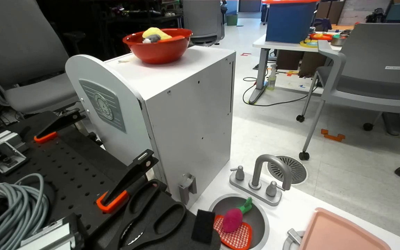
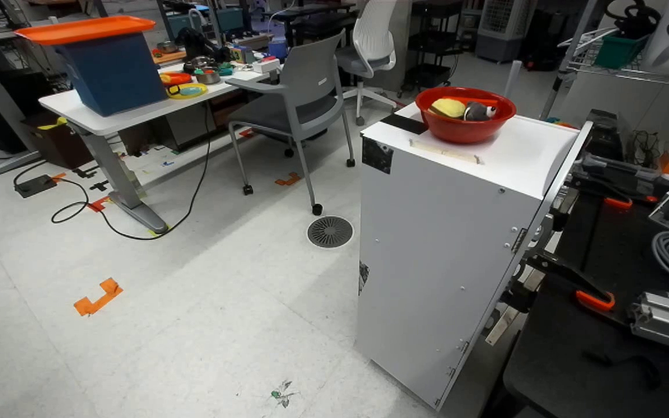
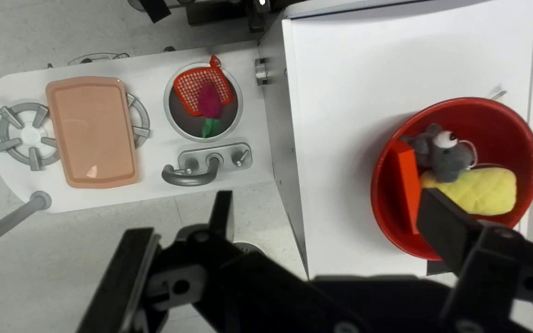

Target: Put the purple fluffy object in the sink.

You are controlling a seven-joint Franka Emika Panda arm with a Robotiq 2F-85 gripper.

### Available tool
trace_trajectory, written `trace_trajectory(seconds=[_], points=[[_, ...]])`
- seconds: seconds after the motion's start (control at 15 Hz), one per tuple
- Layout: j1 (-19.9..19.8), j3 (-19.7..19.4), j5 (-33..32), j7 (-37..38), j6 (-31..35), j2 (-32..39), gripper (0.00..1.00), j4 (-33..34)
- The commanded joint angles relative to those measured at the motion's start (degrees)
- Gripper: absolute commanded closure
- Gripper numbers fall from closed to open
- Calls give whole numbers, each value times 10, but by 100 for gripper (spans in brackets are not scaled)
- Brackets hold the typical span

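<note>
Magenta plush vegetable [image 3: 209,99], green leafy top: lies inside the round grey sink [image 3: 179,115], on a red checked pot holder [image 3: 190,90]. Sink set near the end of the white countertop [image 3: 253,115] that meets a white cabinet [image 1: 193,125]. Silver-grey toy faucet [image 3: 201,178] between it and a long edge. Pink tray [image 3: 93,129] toward the countertop's rounded end, overlapping two toy burners [image 3: 35,158].

Gripper [image 3: 333,219], in the wrist view: fingers [image 3: 222,212] spread wide; one overlaps a red bowl [image 2: 467,133] there. Bowl stands on the cabinet top [image 3: 350,69] close to an edge, holding a yellow quilted plush [image 3: 493,192], a grey stuffed animal [image 3: 449,162] and an orange block [image 3: 405,180].

Room: pale floor [image 2: 195,325], orange tape marks [image 2: 111,286], round drain [image 2: 330,232] near a caster [image 2: 317,209] of a grey chair [image 2: 311,81]; blue bin [image 2: 117,75], orange lid [image 2: 85,30], by a corner of a white table [image 2: 64,105]. Black perforated worktop [image 1: 71,166] beside the cabinet; clamps [image 1: 128,182] along the facing edge, grey cable [image 1: 16,208] coiled on top.
</note>
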Motion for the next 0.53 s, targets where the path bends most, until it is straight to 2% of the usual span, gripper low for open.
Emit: trace_trajectory(seconds=[0.0, 0.47], points=[[3, 0, 0, 0, -3, -6, 0, -2], [3, 0, 0, 1, -3, -9, 0, -7]])
